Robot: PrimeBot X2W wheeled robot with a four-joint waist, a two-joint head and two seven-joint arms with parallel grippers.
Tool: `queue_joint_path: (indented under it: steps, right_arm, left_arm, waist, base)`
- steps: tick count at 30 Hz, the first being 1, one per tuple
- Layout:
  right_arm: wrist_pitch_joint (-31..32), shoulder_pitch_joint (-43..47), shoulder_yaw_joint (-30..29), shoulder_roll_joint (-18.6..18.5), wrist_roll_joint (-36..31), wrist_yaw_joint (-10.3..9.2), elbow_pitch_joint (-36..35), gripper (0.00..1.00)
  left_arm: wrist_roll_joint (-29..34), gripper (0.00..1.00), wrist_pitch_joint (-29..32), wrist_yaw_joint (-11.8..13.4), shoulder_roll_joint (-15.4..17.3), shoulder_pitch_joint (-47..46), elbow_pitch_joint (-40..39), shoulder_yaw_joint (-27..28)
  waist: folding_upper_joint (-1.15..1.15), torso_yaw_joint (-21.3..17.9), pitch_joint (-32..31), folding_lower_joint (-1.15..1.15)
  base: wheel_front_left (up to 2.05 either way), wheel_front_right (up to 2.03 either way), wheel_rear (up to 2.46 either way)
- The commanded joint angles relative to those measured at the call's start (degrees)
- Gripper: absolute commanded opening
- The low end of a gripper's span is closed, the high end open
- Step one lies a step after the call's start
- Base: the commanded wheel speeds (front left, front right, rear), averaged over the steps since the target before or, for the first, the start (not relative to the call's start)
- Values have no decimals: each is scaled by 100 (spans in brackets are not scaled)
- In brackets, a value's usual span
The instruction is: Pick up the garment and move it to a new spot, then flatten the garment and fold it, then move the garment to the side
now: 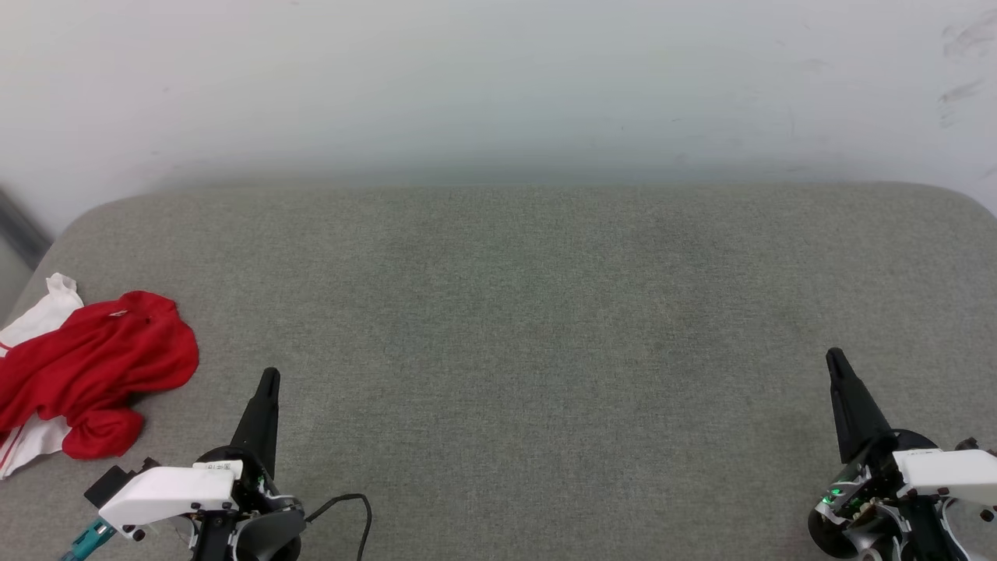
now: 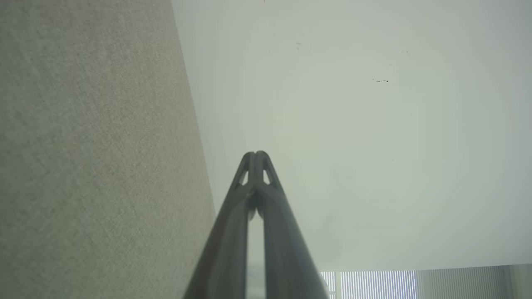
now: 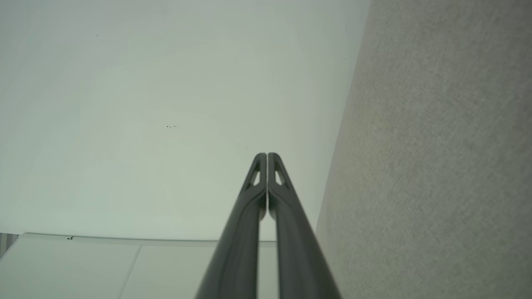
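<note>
The garment (image 1: pixel 86 370), red with white sleeve parts, lies crumpled at the left edge of the grey fabric surface (image 1: pixel 514 312). Just right of it and nearer me, my left gripper (image 1: pixel 269 377) is shut and empty, its fingers pointing away from me. Far off at the lower right, my right gripper (image 1: pixel 835 358) is likewise shut with nothing in it. In the left wrist view the left gripper (image 2: pixel 256 154) has its tips pressed together against a pale wall. The right gripper (image 3: pixel 267 155) looks the same in the right wrist view.
A pale wall (image 1: pixel 498 86) rises behind the grey surface's rounded back edge. A black cable (image 1: pixel 350 506) loops beside the left wrist. The grey surface's fabric (image 2: pixel 91 158) runs along the left of the left wrist view, and the same fabric (image 3: pixel 436 166) along the right of the right wrist view.
</note>
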Motion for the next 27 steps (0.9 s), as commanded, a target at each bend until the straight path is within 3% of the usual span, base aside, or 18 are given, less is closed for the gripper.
queue_joint_path:
  steps: [1, 5, 6, 19, 27]
  right_arm:
    - [-5, -70, 4, 18, -25, 0, 5, 0]
    - [-5, -70, 4, 18, -25, 0, 5, 0]
    - [0, 0, 0, 0, 0, 0, 0, 100]
    - [-284, 146, 186, -5, -184, 0, -114, 100]
    - [-497, 211, 276, -38, -837, 0, -247, 100]
  left_arm:
    - [1, 0, 7, -16, -7, -44, -4, 7]
    - [1, 0, 6, -16, -7, -44, -4, 7]
    - [0, 100, 0, 0, 0, 0, 0, 0]
    - [136, 100, -285, 2, -4, 35, -64, -326]
    - [800, 100, -499, 2, 48, 21, -174, -503]
  waist:
    - [0, 0, 0, 0]
    - [0, 0, 0, 0]
    - [0, 0, 0, 0]
    - [0, 5, -3, 0]
    - [0, 0, -6, 0]
  base:
    - [0, 0, 0]
    - [0, 0, 0]
    - [0, 0, 0]
    - [0, 0, 0]
    - [0, 0, 0]
